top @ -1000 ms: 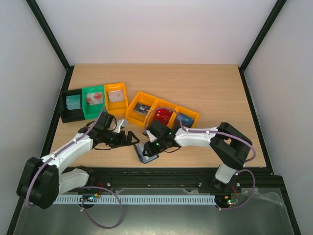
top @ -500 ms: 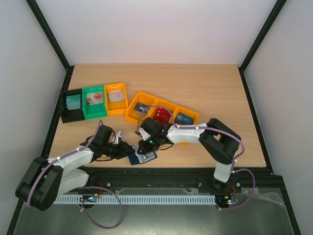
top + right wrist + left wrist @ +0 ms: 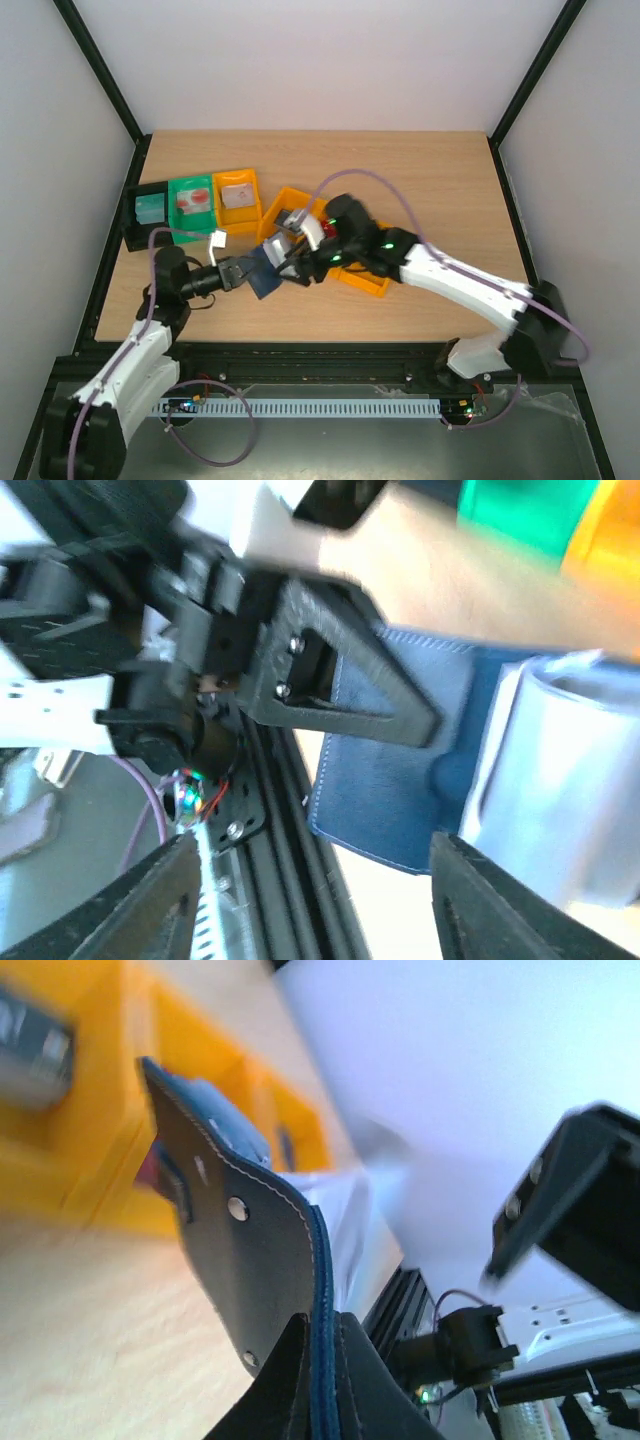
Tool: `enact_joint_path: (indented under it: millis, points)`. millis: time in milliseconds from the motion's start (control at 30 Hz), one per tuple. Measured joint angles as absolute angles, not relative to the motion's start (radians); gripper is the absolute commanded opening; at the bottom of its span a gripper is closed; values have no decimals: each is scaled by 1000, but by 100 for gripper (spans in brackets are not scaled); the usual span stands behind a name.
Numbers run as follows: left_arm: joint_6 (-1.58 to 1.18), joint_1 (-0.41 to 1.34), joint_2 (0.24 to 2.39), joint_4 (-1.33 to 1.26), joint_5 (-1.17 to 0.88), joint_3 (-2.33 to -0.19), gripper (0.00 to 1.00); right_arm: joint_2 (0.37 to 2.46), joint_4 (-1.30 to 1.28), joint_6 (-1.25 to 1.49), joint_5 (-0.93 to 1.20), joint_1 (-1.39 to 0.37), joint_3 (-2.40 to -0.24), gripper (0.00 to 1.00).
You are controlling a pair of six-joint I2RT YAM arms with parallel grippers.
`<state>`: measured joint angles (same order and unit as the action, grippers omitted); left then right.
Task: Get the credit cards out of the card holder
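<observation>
Now, left of the orange tray (image 3: 365, 283), our left gripper (image 3: 236, 272) is pinched tight on one edge of the card holder (image 3: 266, 270), which it holds just in front of the tray's left end, apparently clear of the table (image 3: 400, 170). The holder's pale inner pockets (image 3: 565, 770) face our right gripper (image 3: 297, 262), which hovers at the holder's right side, over the tray's near rim, jaws parted and gripping nothing. We judge this the pulling step: holder braced, a card to be drawn. Whether any credit cards sit in those pockets we cannot tell. Next we would bring the right gripper onto a card's exposed edge, close, and slide it out along the pocket
</observation>
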<state>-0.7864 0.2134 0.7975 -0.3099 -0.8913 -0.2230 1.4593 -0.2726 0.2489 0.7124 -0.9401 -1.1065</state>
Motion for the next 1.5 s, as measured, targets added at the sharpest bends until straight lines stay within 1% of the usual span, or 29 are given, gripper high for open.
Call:
enact_joint_path:
  millis: [67,133,200,267,367,500,733,800,867,933,1033,1133,1233,1400,1433,1500]
  points:
    - [-773,168,735,-385,-950,-229,2,1345,-274,204,723,-894,-1116,78]
    - [-709,150,684,-396,-1008,-260,2,1211,-260,157,723,-842,-1110,83]
    - [-570,150,641,-321,-1052,-321,2,1105,-225,127,719,-807,-1096,87]
    - [-370,150,597,-200,-1078,-418,2,1026,-199,96,721,-791,-1084,90]
    - [-151,135,544,-109,-1101,-525,2,993,-181,58,727,-778,-1083,95]
    - [-59,109,499,-98,-1131,-553,2,1028,-183,19,743,-776,-1072,97]
    - [-132,78,479,-185,-1136,-509,2,1122,-191,-15,802,-772,-1067,96]
    - [-179,77,476,-210,-1111,-494,2,1146,-191,-15,838,-772,-1068,94]
    - [-205,77,476,-210,-1081,-492,2,1159,-191,-14,857,-773,-1069,90]
    - [-213,77,473,-197,-1048,-494,2,1159,-186,-2,841,-781,-1069,88]
    - [-230,77,469,-178,-1015,-495,2,1148,-161,12,759,-827,-1067,88]
    - [-263,77,465,-182,-1000,-495,2,1102,-86,16,646,-934,-1035,88]
    - [-282,77,464,-191,-990,-495,2,1063,-22,15,554,-1003,-1011,87]
    - [-302,77,464,-194,-985,-495,2,1076,82,19,367,-1084,-988,89]
    - [-304,77,464,-194,-985,-495,2,1090,89,19,334,-1101,-988,91]
    - [-308,77,464,-196,-984,-495,2,1126,104,17,271,-1139,-988,99]
